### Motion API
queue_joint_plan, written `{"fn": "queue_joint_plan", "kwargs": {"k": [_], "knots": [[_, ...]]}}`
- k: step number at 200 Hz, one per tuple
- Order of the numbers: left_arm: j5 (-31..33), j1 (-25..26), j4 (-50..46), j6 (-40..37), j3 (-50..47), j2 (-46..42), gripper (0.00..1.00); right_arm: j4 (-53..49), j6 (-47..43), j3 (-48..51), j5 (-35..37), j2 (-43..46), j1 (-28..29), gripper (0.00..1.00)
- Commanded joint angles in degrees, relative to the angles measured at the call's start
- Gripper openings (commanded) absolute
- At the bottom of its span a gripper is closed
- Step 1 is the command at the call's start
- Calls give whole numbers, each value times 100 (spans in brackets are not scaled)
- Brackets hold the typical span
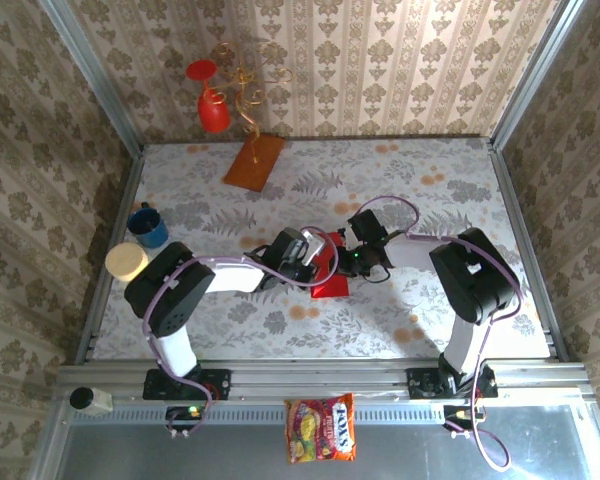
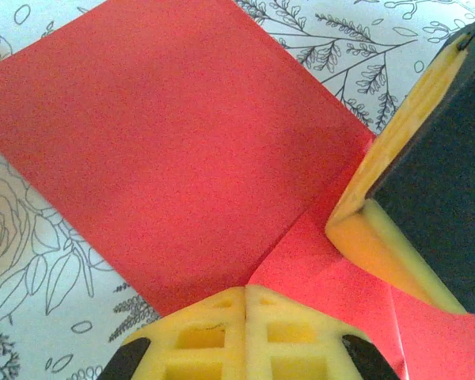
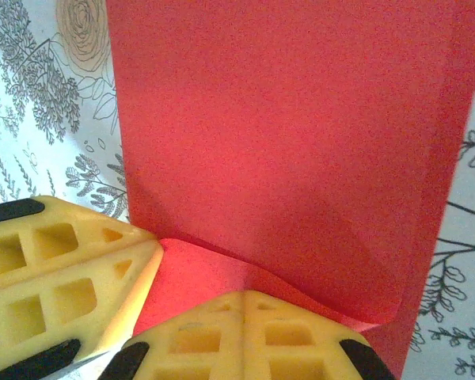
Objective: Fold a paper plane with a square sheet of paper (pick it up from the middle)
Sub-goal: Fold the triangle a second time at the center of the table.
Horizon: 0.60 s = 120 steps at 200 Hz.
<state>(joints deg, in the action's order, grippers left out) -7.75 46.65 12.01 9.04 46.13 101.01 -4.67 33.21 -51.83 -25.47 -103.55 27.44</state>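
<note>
The square sheet of paper [image 1: 332, 284] lies partly folded on the flowered table, bright red, near the middle. In the left wrist view a big flap of the paper [image 2: 174, 142] lies over a lower layer, its edge running from my fingertips to the upper right. My left gripper [image 2: 245, 294] is shut, tips pressed down on the paper. My right gripper [image 3: 244, 299] is shut too, its tips on the lower layer under a slightly lifted flap [image 3: 285, 119]. The two grippers [image 1: 318, 252] [image 1: 353, 258] stand close together over the sheet. The paper plane is not made yet.
An orange-brown board [image 1: 255, 160] lies at the back, beside a gold wire stand [image 1: 245, 85] carrying a red goblet [image 1: 212, 105]. A blue cup [image 1: 148, 225] and a yellow cup [image 1: 128, 261] stand at the left edge. A candy bag [image 1: 321, 428] lies in front of the arm bases.
</note>
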Motion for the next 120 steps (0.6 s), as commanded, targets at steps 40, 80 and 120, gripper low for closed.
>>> {"fn": "queue_joint_plan", "kwargs": {"k": [40, 80, 120], "knots": [[-33, -100, -358, 344, -38, -1043, 27, -148, -43, 290, 315, -159, -46, 0], [-362, 80, -516, 315, -45, -1231, 14, -135, -34, 310, 320, -191, -46, 0], [-545, 567, -576, 185, 87, -847, 0, -124, -33, 330, 322, -214, -48, 0]]}}
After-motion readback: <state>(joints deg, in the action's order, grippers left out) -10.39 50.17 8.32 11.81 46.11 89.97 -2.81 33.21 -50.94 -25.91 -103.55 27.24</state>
